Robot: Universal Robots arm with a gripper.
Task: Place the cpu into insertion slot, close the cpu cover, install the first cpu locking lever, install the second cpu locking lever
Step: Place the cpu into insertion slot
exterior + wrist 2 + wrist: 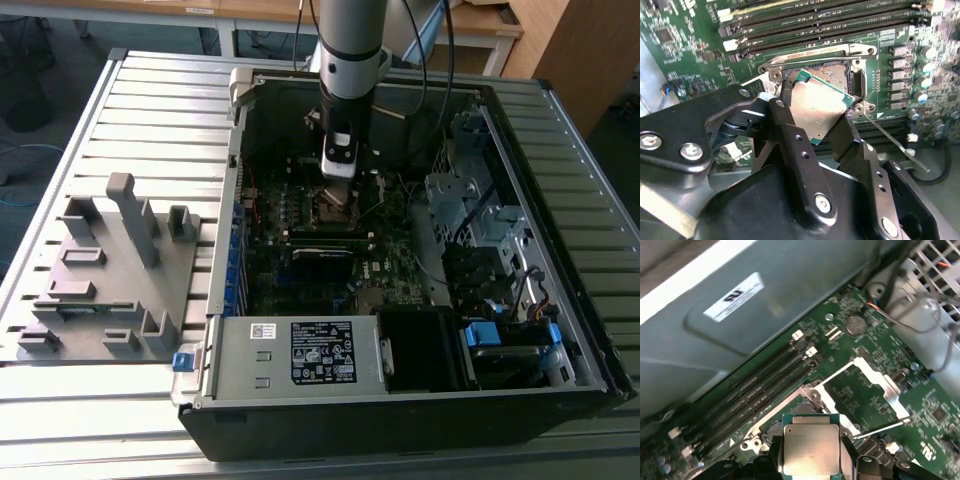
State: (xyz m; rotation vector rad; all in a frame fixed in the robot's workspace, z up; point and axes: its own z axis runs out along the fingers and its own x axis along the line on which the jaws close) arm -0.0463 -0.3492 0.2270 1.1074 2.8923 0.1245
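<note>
Black fingers (790, 135) of the gripper (812, 107) lie closest in the second wrist view, clamped on two opposite edges of the cpu (821, 114) so that its dull silver top faces up. The chip hangs tilted over the insertion slot (837, 75), whose field of pins shows just beyond its far corner. Whether any edge touches the slot cannot be told. In the first wrist view the cpu (811, 450) sits between the same dark fingers, and the cpu cover (885, 382) stands swung open beyond it, green board showing through its window. A thin metal lever (895, 142) sticks out loose beside the slot, close to the fingers' path, and long black memory slots (815, 25) run along the other side. A coin battery (856, 325) and loose wires (920, 315) lie further off on the board, under the grey power supply box (740, 315). In the exterior view the arm (352, 50) reaches straight down into the open computer case (500, 130) and the chip and much of the slot show just below the gripper (338, 175). The case lies on a slatted metal table (150, 100), with a grey fixture plate (110, 270) at the exterior view's left. Wooden desks (250, 10) stand behind, cut off by the picture's edge.
</note>
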